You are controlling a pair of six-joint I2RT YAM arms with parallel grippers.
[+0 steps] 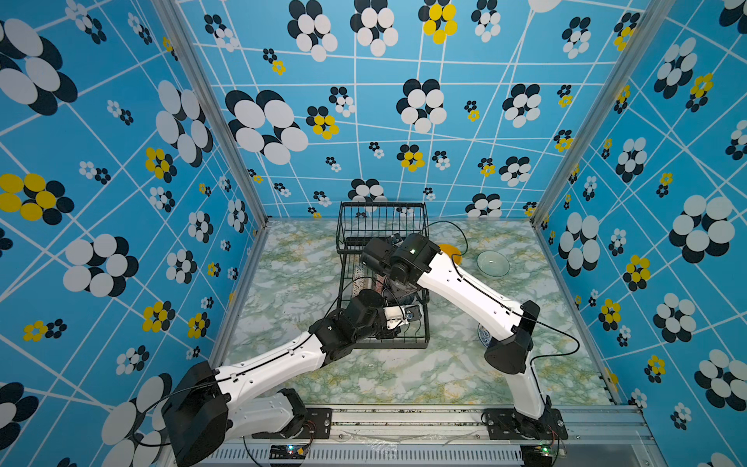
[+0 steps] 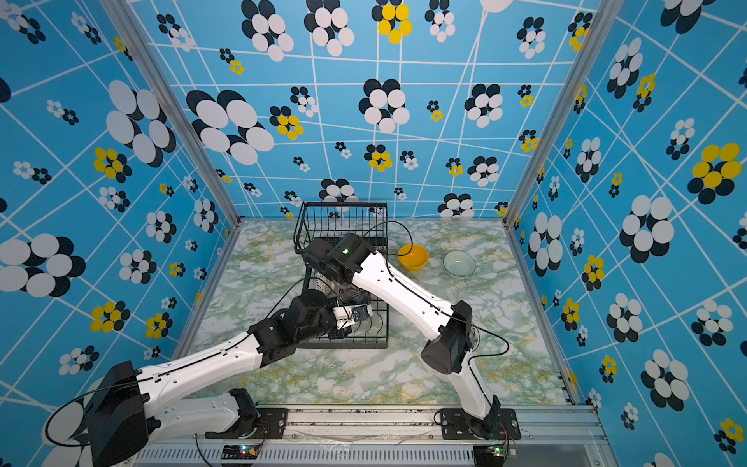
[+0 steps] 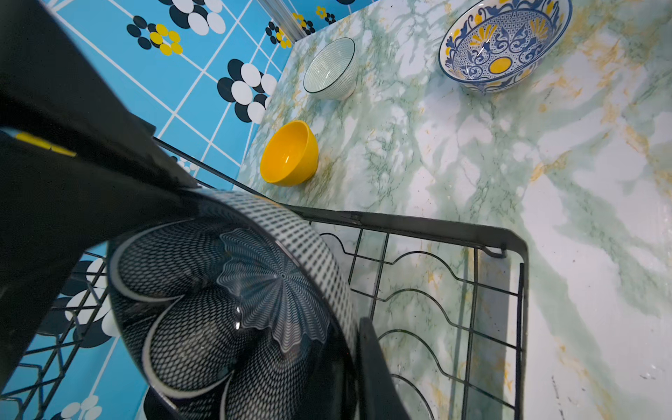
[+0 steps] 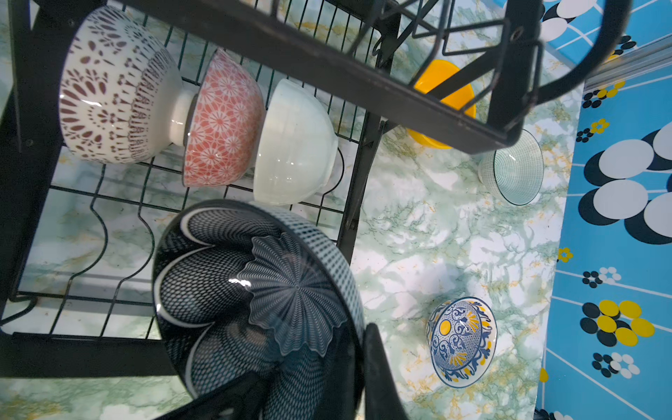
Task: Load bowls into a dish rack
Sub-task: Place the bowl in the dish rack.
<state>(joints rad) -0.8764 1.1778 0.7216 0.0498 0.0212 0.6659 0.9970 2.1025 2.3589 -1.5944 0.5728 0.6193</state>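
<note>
You have the dark navy bowl (image 4: 254, 291) tipped up on its edge over the flat lower tray of the dish rack (image 1: 382, 214), its patterned inside facing both wrist cameras. Whether its rim rests on the wavy wires, you cannot tell. The left jaws are pressed onto its rim, one finger inside and one outside, and the right jaws pinch the same rim from another side, so both arms grip this one bowl.

Just beside it, farther along the tray and under the raised basket, you see three bowls standing on edge in a row, each touching the next: a cream-white bowl (image 4: 294, 145) nearest, then a pink-red bowl (image 4: 222, 120), then a brown-and-white patterned bowl (image 4: 116, 91).

The rack stands mid-tabletop (image 1: 404, 376), its basket end toward the far edge. The left arm (image 1: 275, 364) and right arm (image 1: 465, 291) both reach in over the tray.

Three bowls sit upright on the tabletop on the rack's right side. The yellow bowl (image 2: 413, 256) is just beside the rack. The pale fine-lined bowl (image 2: 458, 263) stands beyond it, toward the right edge. The blue-yellow patterned bowl (image 3: 505, 43) sits nearer the front edge, mostly hidden under the right arm in both top views.
</note>
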